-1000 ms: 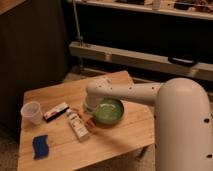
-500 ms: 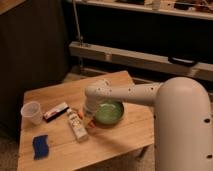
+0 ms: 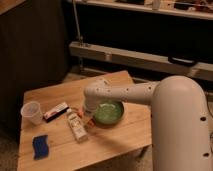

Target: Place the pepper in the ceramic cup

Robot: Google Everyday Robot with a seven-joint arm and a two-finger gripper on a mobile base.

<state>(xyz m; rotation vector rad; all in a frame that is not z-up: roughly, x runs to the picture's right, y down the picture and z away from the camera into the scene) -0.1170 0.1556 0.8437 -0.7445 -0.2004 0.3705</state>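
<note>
1. Since nothing on the surface (image 3: 120, 145) has shifted over the last second, and my arm has moved only slightly, I judge the task is still at the pickup and moving forward.
2. My end effector (image 3: 88, 114) hangs low near the middle of the surface, just beside the green bowl (image 3: 108, 112) and close to the top of the white tube (image 3: 76, 125).
3. The end effector is partly apart, not together or clamped on anything.
4. The pepper (image 3: 90, 120) appears as a small orange-red speck right under the end effector, between tube and bowl. Whether I hold it or it lies on the wood, I cannot say.
5. The ceramic cup (image 3: 31, 112) stands upright by the surface's left edge as the camera sees it, well apart from the pepper. The red-and-white packet (image 3: 56, 111) lies between them.
6. My arm reaches in from the right edge, its forearm level above the bowl's far rim and its wrist bent down.
</note>
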